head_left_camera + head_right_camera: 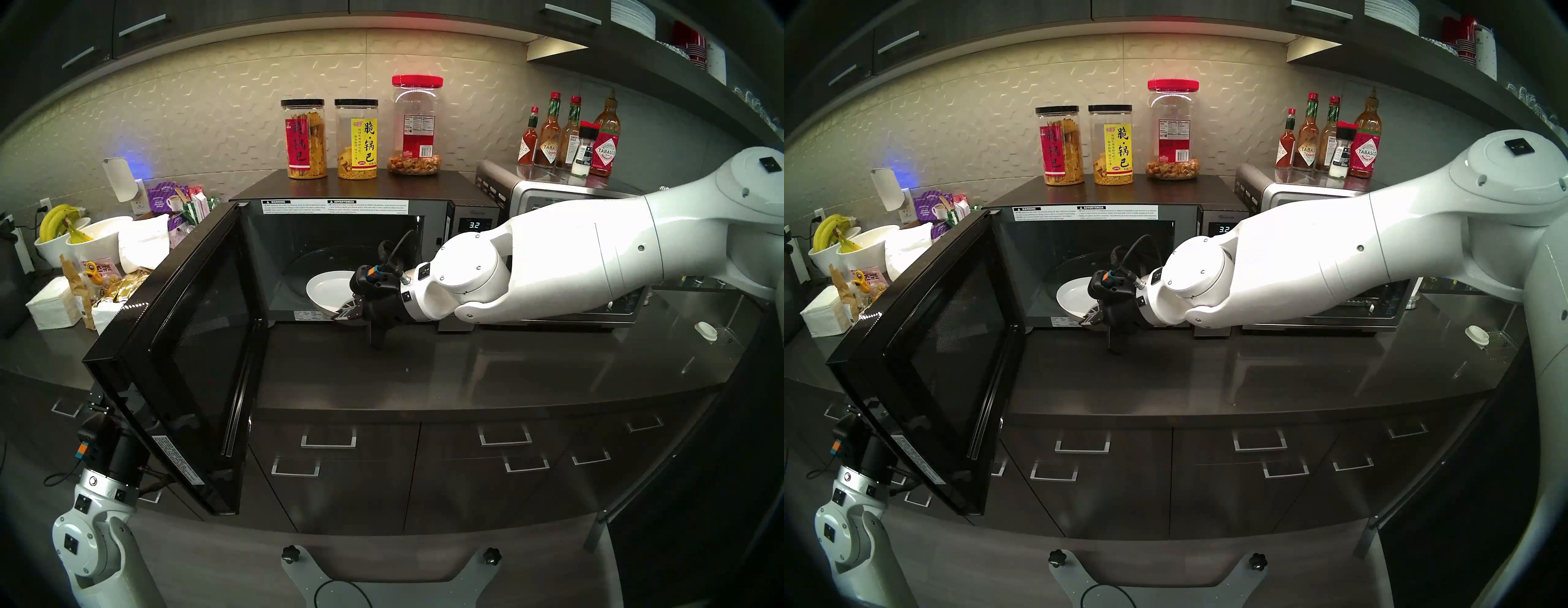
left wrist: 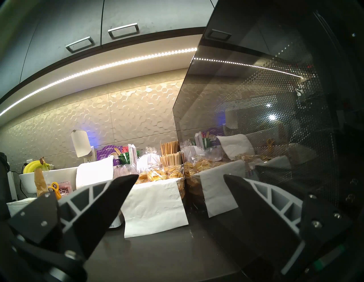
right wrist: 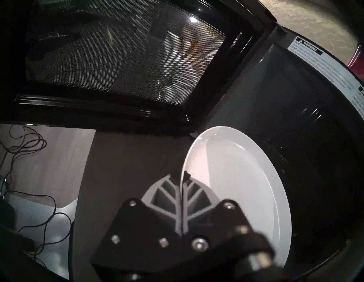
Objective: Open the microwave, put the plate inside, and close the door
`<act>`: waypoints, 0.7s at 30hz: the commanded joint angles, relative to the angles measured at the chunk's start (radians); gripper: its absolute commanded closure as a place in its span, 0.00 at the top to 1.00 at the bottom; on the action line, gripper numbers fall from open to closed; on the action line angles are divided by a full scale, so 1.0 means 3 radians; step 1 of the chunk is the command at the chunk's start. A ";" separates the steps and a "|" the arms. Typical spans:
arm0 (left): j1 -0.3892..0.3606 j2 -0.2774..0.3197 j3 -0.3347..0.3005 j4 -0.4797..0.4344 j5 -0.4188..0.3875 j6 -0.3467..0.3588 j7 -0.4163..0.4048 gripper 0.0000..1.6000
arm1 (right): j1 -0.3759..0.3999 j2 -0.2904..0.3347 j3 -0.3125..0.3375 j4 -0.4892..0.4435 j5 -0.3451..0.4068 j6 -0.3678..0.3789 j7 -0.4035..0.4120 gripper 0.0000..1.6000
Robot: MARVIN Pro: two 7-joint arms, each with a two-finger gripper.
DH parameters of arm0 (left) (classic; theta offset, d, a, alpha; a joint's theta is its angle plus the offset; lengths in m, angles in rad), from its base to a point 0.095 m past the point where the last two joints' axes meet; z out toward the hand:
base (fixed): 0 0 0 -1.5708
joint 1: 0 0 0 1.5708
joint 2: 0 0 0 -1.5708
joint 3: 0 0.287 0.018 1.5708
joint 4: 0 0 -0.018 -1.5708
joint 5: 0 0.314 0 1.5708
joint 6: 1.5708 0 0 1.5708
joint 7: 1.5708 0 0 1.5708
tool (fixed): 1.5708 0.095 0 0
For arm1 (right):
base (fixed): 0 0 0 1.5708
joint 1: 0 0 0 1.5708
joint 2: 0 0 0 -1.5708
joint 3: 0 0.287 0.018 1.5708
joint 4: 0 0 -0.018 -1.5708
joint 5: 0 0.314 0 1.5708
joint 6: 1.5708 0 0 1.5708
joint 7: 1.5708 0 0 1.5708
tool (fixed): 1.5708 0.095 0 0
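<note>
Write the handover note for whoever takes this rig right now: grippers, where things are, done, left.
Right gripper: shut on the rim of the plate, which is tilted and partly through the microwave opening, not yet set down.
Left gripper: open, empty, beside the outer face of the door.
Done: door swung wide open.
Left: set the plate on the glass turntable, let go, pull the right arm out, close the door.
</note>
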 commanded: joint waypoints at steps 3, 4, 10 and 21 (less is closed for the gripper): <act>0.0006 -0.0007 0.0003 -0.0068 -0.0007 -0.0004 -0.0004 1.00 | -0.0119 -0.0269 0.0164 0.0265 0.0155 0.0083 -0.0152 0.00; 0.0006 -0.0007 0.0003 -0.0068 -0.0007 -0.0004 -0.0004 1.00 | -0.0135 -0.0299 0.0174 0.0298 0.0164 0.0103 -0.0179 0.00; 0.0006 -0.0008 0.0003 -0.0069 -0.0007 -0.0004 -0.0004 1.00 | -0.0207 -0.0419 0.0203 0.0464 0.0165 0.0161 -0.0286 0.00; 0.0006 -0.0008 0.0003 -0.0070 -0.0007 -0.0004 -0.0004 1.00 | -0.0280 -0.0523 0.0211 0.0636 0.0128 0.0199 -0.0421 0.00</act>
